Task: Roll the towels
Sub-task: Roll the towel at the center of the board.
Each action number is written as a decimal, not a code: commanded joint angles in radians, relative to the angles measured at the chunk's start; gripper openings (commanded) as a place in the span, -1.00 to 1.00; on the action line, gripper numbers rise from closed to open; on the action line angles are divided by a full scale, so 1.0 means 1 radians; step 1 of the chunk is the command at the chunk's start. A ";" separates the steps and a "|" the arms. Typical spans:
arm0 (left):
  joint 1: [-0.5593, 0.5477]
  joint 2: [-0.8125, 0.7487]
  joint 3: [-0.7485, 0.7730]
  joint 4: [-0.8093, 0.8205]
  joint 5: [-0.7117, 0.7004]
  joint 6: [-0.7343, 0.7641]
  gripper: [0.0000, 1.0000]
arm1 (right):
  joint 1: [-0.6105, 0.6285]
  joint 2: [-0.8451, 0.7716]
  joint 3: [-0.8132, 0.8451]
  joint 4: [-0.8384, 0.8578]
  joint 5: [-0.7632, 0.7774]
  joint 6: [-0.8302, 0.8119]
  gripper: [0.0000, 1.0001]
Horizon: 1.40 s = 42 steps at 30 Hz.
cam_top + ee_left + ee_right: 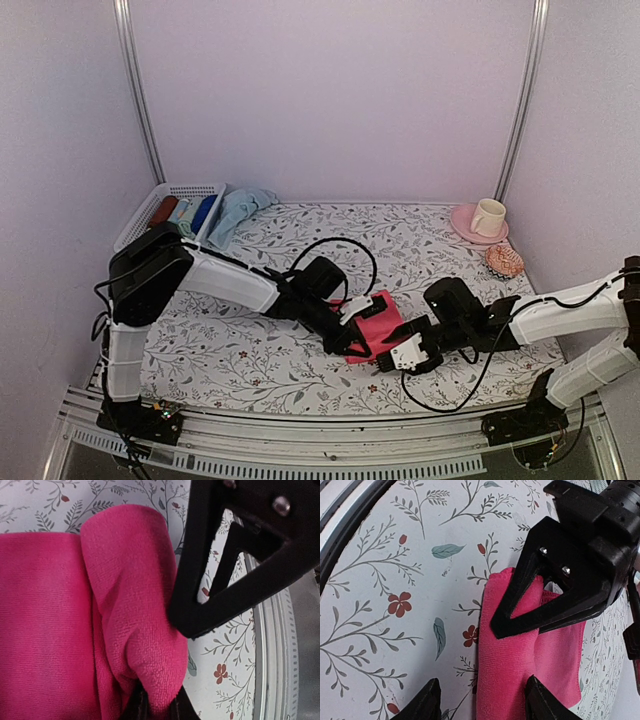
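The bright pink towel [378,322] lies part-rolled on the flowered cloth near the front middle. My left gripper [152,707] is shut on a thick fold of the pink towel [130,605] at its near edge; it reaches in from the left [348,335]. My right gripper [482,705] comes from the right [388,362] and stands open. Its two fingertips [427,702] straddle the rolled rim of the pink towel [512,655], one over the table cover, one over the towel. The pale blue towel [236,214] lies crumpled at the back left beside the basket.
A white basket [140,218] at the back left holds several coloured rolls. A cream cup on a pink saucer [488,218] and a round pinkish object [505,261] stand at the back right. The metal rail of the table's front edge [300,440] runs close below both grippers.
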 commanded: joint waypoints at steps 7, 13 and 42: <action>0.016 0.096 -0.008 -0.139 0.021 -0.021 -0.90 | 0.023 0.119 -0.009 0.169 0.188 0.030 0.09; 0.020 0.100 0.000 -0.151 0.020 -0.016 -0.84 | 0.023 0.174 -0.006 0.187 0.229 0.031 -0.01; 0.007 -0.441 -0.369 0.059 -0.434 0.124 0.20 | 0.003 0.303 0.259 -0.285 -0.009 0.113 -0.55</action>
